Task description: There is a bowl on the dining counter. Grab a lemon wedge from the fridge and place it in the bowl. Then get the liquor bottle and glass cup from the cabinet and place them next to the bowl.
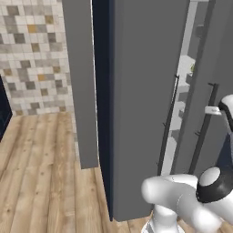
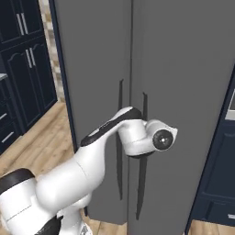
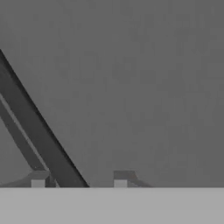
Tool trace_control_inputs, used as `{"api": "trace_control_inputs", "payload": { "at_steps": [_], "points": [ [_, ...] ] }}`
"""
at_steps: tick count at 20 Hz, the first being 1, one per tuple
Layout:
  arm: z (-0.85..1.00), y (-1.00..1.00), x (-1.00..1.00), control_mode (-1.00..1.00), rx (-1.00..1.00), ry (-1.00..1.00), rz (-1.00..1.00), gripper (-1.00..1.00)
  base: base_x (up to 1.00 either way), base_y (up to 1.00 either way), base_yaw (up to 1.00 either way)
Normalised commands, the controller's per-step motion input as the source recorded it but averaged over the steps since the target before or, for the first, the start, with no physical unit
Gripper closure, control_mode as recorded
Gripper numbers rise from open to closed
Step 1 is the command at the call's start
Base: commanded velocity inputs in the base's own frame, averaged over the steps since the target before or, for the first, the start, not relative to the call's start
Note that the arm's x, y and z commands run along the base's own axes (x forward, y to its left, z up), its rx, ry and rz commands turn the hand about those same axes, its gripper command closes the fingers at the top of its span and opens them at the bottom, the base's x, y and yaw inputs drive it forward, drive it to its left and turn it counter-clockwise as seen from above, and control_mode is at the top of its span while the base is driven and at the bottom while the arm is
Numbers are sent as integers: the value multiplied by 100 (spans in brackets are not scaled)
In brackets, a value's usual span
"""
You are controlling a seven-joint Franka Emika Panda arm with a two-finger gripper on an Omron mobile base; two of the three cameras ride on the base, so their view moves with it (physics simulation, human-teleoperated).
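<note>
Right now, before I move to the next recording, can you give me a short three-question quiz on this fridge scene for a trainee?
1. True or false: the fridge doors are both wide open.
2. What does the gripper straddle in the hand view? A) a fridge handle B) a lemon wedge C) a bowl
3. What covers the floor beside the fridge?

Key: 1 false: one stands slightly ajar at most. 2 A. 3 Wood planks.

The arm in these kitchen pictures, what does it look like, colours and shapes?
The arm is glossy white, built of thick rounded tube segments. Its joints are dark: a black band at the elbow, and a round black cap with a small silver centre at the wrist end. In the hand view, two small grey finger tips rise.
</note>
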Motion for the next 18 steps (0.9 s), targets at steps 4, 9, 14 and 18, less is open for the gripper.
{"api": "trace_control_inputs", "payload": {
  "at_steps": [4, 9, 14, 18],
  "points": [
    [0, -100, -99, -100, 6, -3, -14, 100, 0, 0, 0],
    [0, -94, -89, -100, 3, 0, -13, -100, 0, 0, 0],
    [46, -36, -100, -100, 0, -9, -5, -100, 0, 0, 0],
    [87, 6, -100, -100, -2, -15, -2, -100, 0, 0, 0]
  ]
}}
